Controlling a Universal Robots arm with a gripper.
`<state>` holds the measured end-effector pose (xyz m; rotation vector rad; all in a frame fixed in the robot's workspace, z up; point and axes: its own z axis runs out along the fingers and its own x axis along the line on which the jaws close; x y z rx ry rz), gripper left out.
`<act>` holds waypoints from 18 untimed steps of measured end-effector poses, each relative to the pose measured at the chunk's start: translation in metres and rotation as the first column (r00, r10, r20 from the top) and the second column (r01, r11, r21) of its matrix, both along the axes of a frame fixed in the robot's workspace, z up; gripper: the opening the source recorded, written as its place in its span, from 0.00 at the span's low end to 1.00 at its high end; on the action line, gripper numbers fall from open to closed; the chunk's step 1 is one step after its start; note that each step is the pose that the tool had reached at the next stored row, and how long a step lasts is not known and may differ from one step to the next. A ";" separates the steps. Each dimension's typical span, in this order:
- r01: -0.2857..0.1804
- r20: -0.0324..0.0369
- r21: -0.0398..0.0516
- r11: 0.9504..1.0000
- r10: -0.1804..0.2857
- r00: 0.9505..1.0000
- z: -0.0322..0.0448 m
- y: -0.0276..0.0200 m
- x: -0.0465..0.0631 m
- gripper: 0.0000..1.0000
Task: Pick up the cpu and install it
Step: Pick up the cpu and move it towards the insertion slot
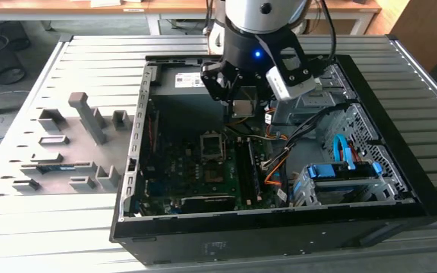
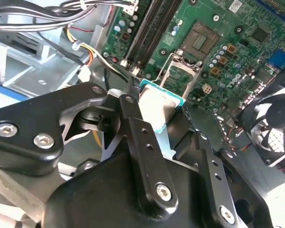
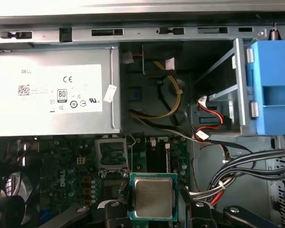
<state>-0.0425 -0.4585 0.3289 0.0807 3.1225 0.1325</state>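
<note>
The cpu [image 3: 153,196], a flat silver square with a teal edge, sits clamped between my black fingers [image 3: 115,216]. My gripper [image 3: 153,209] is shut on it. In the second wrist view the cpu [image 2: 157,105] hangs above the green motherboard, near the open socket frame [image 2: 180,71]. In the exterior view the gripper [image 1: 242,108] holds the cpu [image 1: 243,107] inside the open computer case, above and behind the socket [image 1: 211,145].
A grey power-supply box [image 3: 52,92] fills the back of the case. Memory slots [image 2: 152,26] run beside the socket. Cable bundles [image 3: 237,166] and a blue drive caddy [image 1: 343,170] lie on the exterior view's right. A fan [image 2: 275,128] sits near the board's edge. A grey fixture tray [image 1: 59,148] stands outside.
</note>
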 end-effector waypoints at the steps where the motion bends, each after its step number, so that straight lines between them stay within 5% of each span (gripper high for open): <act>1: -0.002 0.000 0.000 1.000 0.002 1.000 -0.0018 0.0000 -0.001 0.47; 7: -0.047 0.000 0.000 0.999 0.047 0.999 -0.0127 0.0000 -0.004 0.47; 18: -0.047 0.000 0.000 0.999 0.047 0.999 -0.0327 0.0000 -0.021 0.47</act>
